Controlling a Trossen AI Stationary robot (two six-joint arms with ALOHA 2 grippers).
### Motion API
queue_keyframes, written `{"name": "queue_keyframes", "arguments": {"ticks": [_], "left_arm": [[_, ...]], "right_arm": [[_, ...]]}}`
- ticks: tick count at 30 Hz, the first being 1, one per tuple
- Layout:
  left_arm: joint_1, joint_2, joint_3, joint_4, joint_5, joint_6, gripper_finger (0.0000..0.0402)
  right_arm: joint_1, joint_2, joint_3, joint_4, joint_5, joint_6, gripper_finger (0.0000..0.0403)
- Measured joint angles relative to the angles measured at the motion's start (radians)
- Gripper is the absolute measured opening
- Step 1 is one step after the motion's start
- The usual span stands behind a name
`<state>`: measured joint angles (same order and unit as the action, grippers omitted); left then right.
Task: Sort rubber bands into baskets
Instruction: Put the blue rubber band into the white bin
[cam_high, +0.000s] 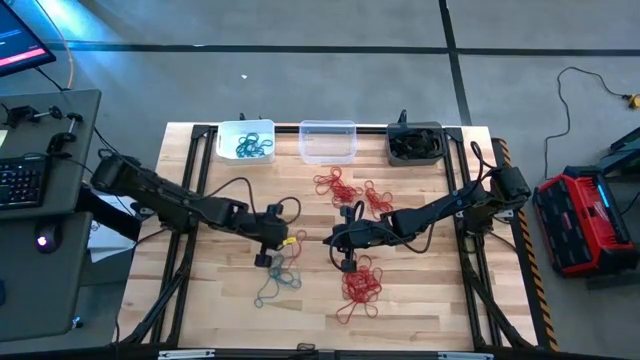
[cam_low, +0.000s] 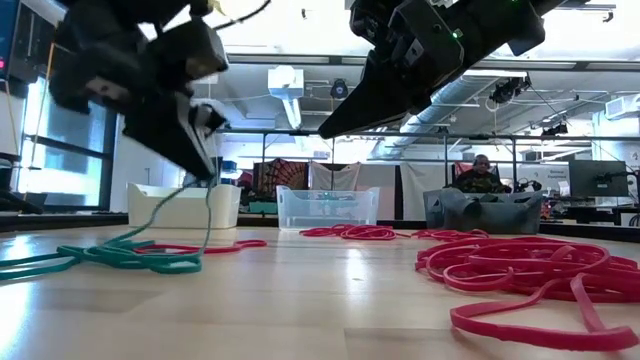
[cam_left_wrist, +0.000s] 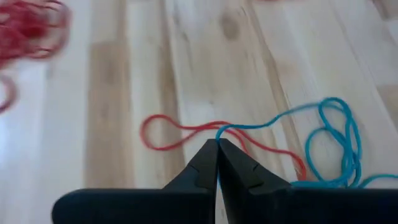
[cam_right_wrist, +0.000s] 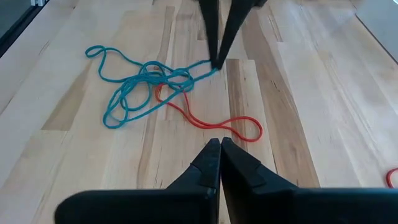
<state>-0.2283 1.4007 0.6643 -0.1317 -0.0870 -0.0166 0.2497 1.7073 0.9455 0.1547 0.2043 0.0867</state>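
A bunch of teal rubber bands (cam_high: 280, 283) lies on the table near the front, with one red band (cam_right_wrist: 211, 121) among them. My left gripper (cam_high: 264, 257) is just above the bunch, shut on a teal band (cam_left_wrist: 273, 121). My right gripper (cam_high: 346, 263) is shut and empty, above the table between the teal bunch and a pile of red bands (cam_high: 361, 285). More red bands (cam_high: 347, 188) lie mid-table. At the far edge stand the white basket (cam_high: 228, 141) with teal bands in it, the clear basket (cam_high: 328, 152) and the dark grey basket (cam_high: 415, 155). My left gripper pinches one strand of a teal band (cam_left_wrist: 225, 129) between its two fingertips, pointing down from above. The strand (cam_low: 207, 205) runs fairly straight from the fingertips down to the bunch (cam_low: 120, 255), which lies on the table.
Black frame rails run along the table's left and right sides (cam_high: 470, 250). A desk with a keyboard (cam_high: 20, 180) stands left of the table, and a red case (cam_high: 585, 220) lies on the floor to the right. A person (cam_low: 482, 175) sits in the room beyond the baskets.
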Motion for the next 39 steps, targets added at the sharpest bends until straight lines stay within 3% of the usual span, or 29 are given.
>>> {"name": "queue_keyframes", "arguments": {"ticks": [6,12,18,23,39], "left_arm": [[0.000,-0.134,0.000,-0.072,-0.116,-0.039,0.0000],[0.004,-0.262,0.000,-0.141,-0.303,-0.079,0.0000],[0.083,-0.364,0.000,-0.143,-0.441,-0.120,0.0000],[0.233,-0.415,0.000,-0.184,-0.528,-0.071,0.0000],[0.762,-0.439,0.000,-0.193,-0.520,0.146,0.0000]], "right_arm": [[0.000,0.000,0.000,0.000,0.000,0.002,0.0000],[0.000,0.000,0.000,0.000,0.000,0.002,0.0000],[-0.001,0.000,0.000,0.000,0.000,-0.001,0.0000],[0.000,0.000,0.000,0.000,0.000,0.000,0.0000],[0.000,0.000,0.000,0.000,0.000,-0.001,0.0000]]}}
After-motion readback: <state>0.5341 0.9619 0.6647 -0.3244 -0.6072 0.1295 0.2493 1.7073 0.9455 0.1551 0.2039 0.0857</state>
